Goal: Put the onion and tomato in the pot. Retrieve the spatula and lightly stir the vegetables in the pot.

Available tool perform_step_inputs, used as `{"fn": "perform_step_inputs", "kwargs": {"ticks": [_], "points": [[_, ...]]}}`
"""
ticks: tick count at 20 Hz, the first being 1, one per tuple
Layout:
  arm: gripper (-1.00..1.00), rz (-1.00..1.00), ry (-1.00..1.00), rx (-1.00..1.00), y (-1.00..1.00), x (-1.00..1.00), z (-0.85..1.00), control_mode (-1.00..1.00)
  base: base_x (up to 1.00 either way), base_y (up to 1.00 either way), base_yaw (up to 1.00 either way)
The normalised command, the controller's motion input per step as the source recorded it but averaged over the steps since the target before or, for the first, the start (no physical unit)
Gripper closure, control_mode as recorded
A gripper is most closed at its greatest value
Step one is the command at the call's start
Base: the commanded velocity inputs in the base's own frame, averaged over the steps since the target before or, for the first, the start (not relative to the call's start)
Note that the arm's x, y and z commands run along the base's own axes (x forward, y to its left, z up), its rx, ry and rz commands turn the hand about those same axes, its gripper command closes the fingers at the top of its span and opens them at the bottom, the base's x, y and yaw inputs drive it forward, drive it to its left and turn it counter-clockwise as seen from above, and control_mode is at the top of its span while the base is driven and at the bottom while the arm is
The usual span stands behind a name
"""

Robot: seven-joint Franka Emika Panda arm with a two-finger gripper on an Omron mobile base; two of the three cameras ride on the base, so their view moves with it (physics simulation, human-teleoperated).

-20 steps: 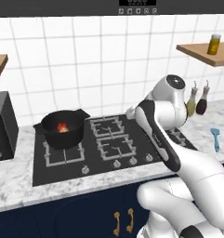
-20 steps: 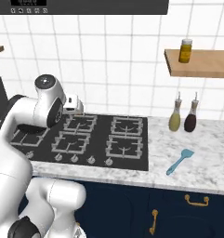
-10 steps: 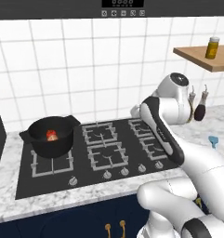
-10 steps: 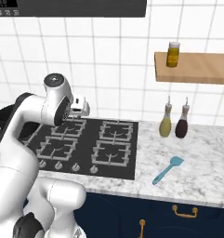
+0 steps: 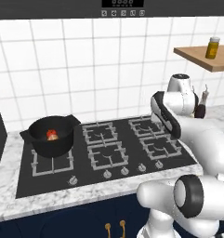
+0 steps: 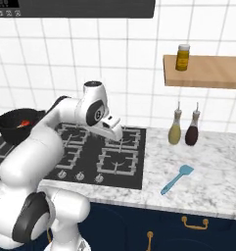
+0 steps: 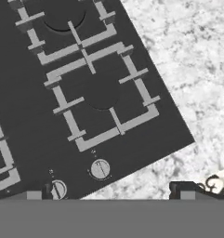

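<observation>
Pot [image 5: 52, 135]: sitting at mid-left of the left base view on the rear left burner of the black hob [image 5: 104, 153] – black, deep, short handles sticking out each side. In the right base view it's showing at the far left edge, partly cut off by the arm.
Veg in pot: tomato [image 5: 51, 135] showing as a small red patch inside; something orange-ish is lying against it – prob. the onion, but too small to tell apart.
Hob: taking up the centre of the left base view, w/ six grates and a row of knobs [image 5: 106, 174] along the front edge. In the hand view it's running from upper left to lower centre, two knobs near the bottom, marble counter [image 7: 187, 69] at upper right.
Arm: rising from the lower right of the left base view, bending over the right-hand burners; in the right base view it's coming up from lower left.
Gripper [image 7: 108, 194]: fingers [image 7: 181, 188] standing wide apart at the bottom of the hand view, nothing between them – released, hanging over the front edge of the hob near the knobs.
Spatula [image 6: 177, 179]: lying flat on the counter at lower right of centre in the right base view, light blue, head toward upper right – well apart from the gripper.
Bottles [image 6: 184, 127]: two standing at right of centre, by the wall tiles.
Shelf [image 6: 202, 71]: upper right, wooden, carrying a yellow jar [image 6: 182, 57].
</observation>
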Motion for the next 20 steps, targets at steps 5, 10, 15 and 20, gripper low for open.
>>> {"fn": "perform_step_inputs", "kwargs": {"ticks": [5,10,15,20], "points": [[-1.00,-0.23,0.06,0.02,-1.00,0.58,-1.00,-1.00,0.00,0.00,0.00],[-1.00,-0.10,0.06,0.10,-1.00,0.05,-0.59,-1.00,0.00,0.00,0.00],[-1.00,-0.09,0.10,0.14,-0.80,-0.12,-0.04,-1.00,0.00,0.00,0.00],[-1.00,-0.01,0.00,0.00,-0.05,0.00,0.00,-1.00,0.00,0.00,0.00]]}}
